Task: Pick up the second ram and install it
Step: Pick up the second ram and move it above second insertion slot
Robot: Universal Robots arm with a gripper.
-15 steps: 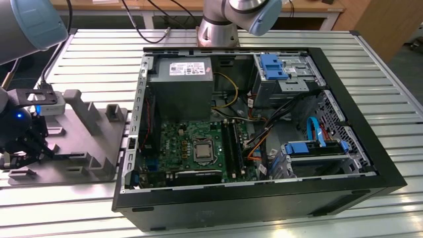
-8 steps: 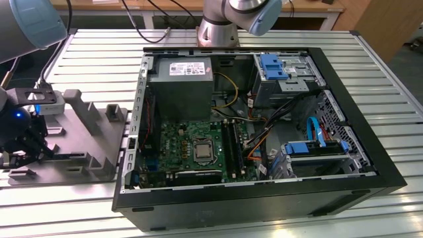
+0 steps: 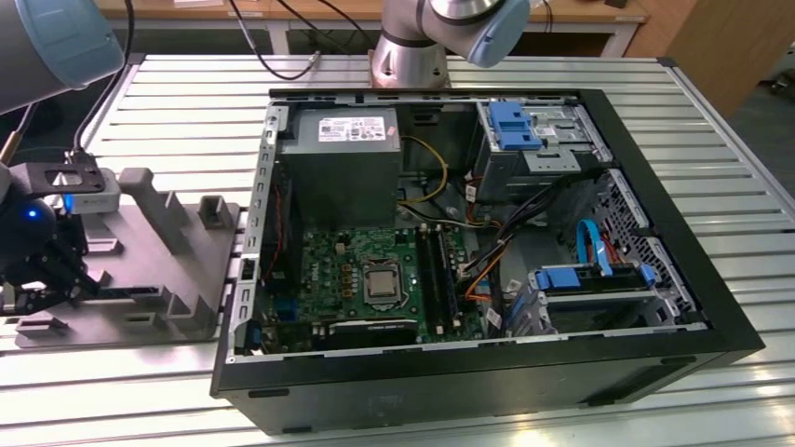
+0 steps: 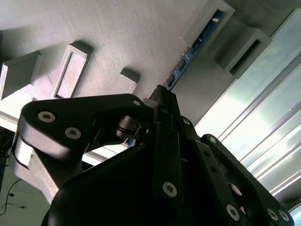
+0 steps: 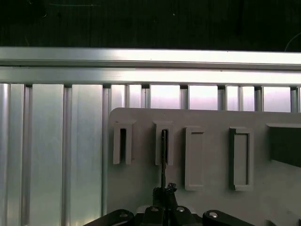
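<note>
The claw [image 3: 44, 279] is seen at the exterior view's left, lowered over a grey slotted holder [image 3: 162, 270] that lies on the ribbed metal worktop [image 3: 186, 102] beside an open black computer case [image 3: 497, 391]. In both wrist views the claw [image 4: 162, 96] [image 5: 164, 189] is drawn together and appears clamped on the near end of the second ram [image 4: 197, 42], which stands on edge in one narrow slot of the holder. In the first wrist view the second ram [image 5: 163, 150] is shown as a thin dark line running from that slot to the claw tips. The slot [image 5: 122, 146] on one side of it and the wider pockets [image 5: 194, 157] on the other side are seen without a stick. A blue-green tinge is visible along the stick in the second wrist view.

Inside the case a green motherboard [image 3: 360, 270] is exposed, with long black memory slots [image 3: 435, 270] just beside the processor socket [image 3: 379, 284]. A white label [image 3: 354, 128] is carried on the grey power supply; its print cannot be made out. Blue plastic latches [image 3: 512, 126] are fitted on the drive bays, and a blue cable [image 3: 594, 247] is draped nearby. No other writing can be made out.
</note>
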